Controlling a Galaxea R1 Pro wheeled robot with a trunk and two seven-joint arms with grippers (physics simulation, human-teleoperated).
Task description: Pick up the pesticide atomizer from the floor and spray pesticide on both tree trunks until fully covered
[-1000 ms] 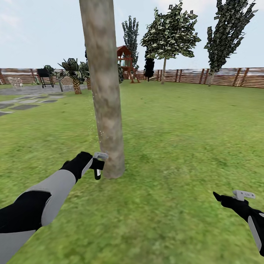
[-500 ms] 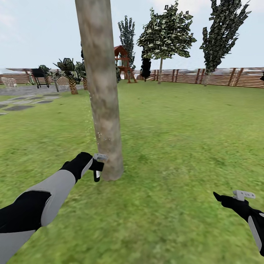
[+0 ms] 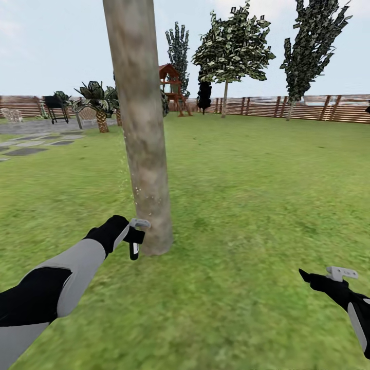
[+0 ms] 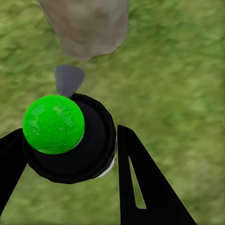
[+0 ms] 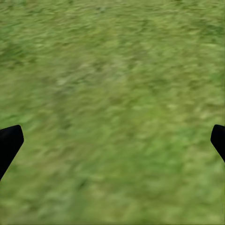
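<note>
A wide green lawn [image 3: 246,195] runs back to a brown slatted fence [image 3: 308,107] under a pale sky. Low on this grass, the pesticide atomizer [image 3: 135,237] hangs in the left gripper [image 3: 134,236], its grey spray head just beside the foot of a thick beige-grey tree trunk [image 3: 141,128]. From the left wrist camera the gripper's black fingers [image 4: 140,183] close on either side of the bottle's round black body [image 4: 77,140], which carries a bright green ball on top; the grey nozzle [image 4: 68,78] points at the trunk base [image 4: 86,26]. White specks dot the bark just above the nozzle. A pale label shows on the bottle, but no writing can be read. The right gripper [image 3: 334,275] hovers low over bare grass well apart from the tree, its fingertips [image 5: 10,140] spread wide with nothing between them. Leafy trees [image 3: 234,49], a red play tower [image 3: 172,85] and palms [image 3: 97,100] stand far off near the fence.
</note>
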